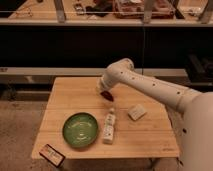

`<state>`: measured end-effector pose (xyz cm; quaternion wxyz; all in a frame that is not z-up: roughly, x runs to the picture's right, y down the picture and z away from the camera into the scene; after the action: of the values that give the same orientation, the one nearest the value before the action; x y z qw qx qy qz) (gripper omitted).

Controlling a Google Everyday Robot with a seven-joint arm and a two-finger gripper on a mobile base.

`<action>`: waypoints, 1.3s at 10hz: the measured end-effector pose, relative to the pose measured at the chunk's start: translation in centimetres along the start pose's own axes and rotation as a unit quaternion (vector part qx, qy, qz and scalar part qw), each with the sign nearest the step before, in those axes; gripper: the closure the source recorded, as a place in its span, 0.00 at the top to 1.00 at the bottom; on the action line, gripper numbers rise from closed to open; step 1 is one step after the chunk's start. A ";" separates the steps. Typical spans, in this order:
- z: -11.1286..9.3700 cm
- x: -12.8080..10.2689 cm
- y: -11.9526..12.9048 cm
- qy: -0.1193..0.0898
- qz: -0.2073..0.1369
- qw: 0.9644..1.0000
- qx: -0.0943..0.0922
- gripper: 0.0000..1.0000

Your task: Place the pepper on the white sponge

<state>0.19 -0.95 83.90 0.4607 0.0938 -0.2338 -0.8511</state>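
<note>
There is one table, one bowl, one bottle, one sponge, one pepper and one packet. One gripper hangs over the table's far side.

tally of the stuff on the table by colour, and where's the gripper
green: 1, bowl
white: 2, bottle and white sponge
dark red: 1, pepper
dark: 1, packet at the near corner
total: 5
the gripper is above the table, right at the pepper
</note>
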 end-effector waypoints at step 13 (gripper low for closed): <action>-0.4 -15.7 7.7 -0.021 0.135 0.991 -0.016 0.03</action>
<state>14.79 8.36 86.44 0.5676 0.0358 -0.2406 -0.7865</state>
